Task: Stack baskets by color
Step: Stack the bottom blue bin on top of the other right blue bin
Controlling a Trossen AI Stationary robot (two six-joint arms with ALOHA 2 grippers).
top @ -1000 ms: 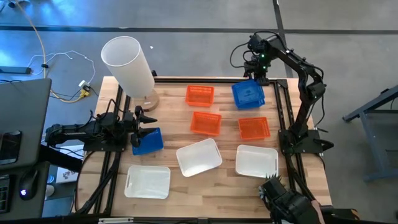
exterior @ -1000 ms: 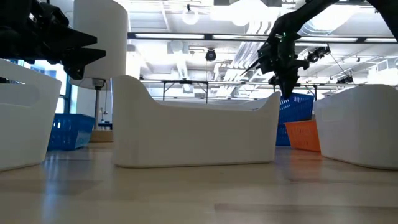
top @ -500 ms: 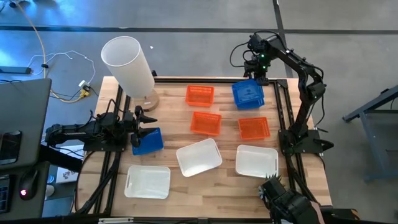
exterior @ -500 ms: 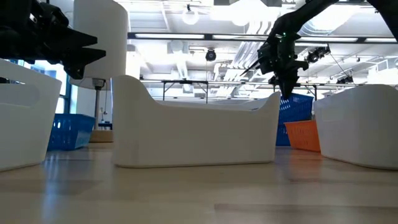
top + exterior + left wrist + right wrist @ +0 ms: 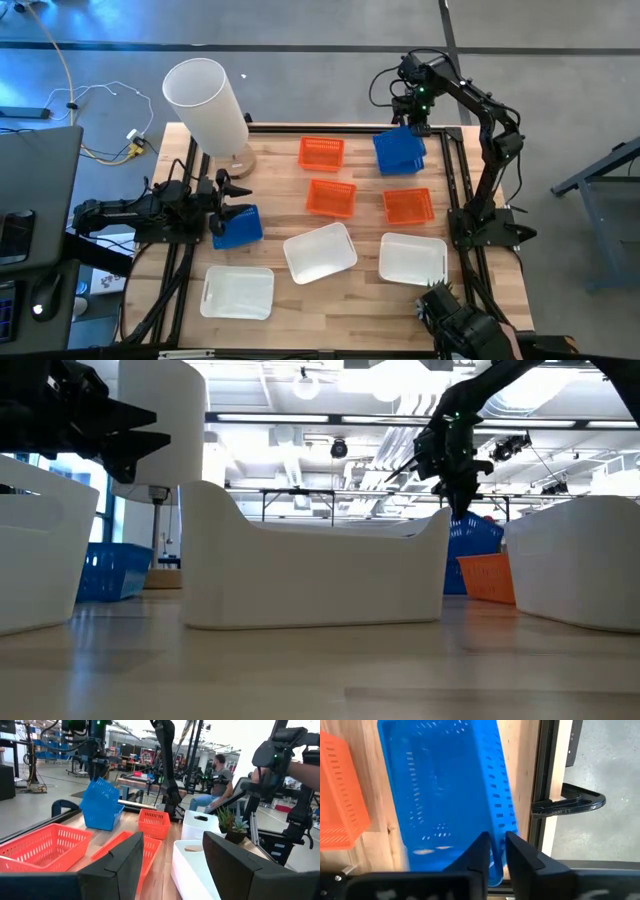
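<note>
My right gripper [image 5: 414, 122] hangs at the table's far right, pointing down, shut on a blue basket [image 5: 398, 148]. That basket tilts over a second blue basket [image 5: 103, 818] standing under it. A third blue basket [image 5: 238, 228] sits at the left, just near-side of my left gripper [image 5: 238, 201], which is open, level and has nothing between its fingers. Three orange baskets [image 5: 321, 153] [image 5: 331, 197] [image 5: 408, 206] stand mid-table. Three white baskets [image 5: 320, 252] [image 5: 412, 258] [image 5: 238, 291] stand along the near side. My right gripper pinches the blue basket's long side wall [image 5: 498, 822] near one corner, one finger inside the basket and one outside. The fingers [image 5: 519, 854] come from above, pointing down. The basket hangs tilted below them, its low end in the second blue basket [image 5: 111, 813].
A tall white cylinder lamp [image 5: 205, 105] stands at the far left corner. A small potted plant [image 5: 452, 318] sits at the near right edge. Black frame rails [image 5: 462, 170] run along the table's left and right sides. Bare wood shows between the orange and white rows.
The blue basket at my right gripper has tipped. Its top edge was level and now slants, one end having sunk toward the basket below while the corner at the fingers stays up. Both arms have kept still.
</note>
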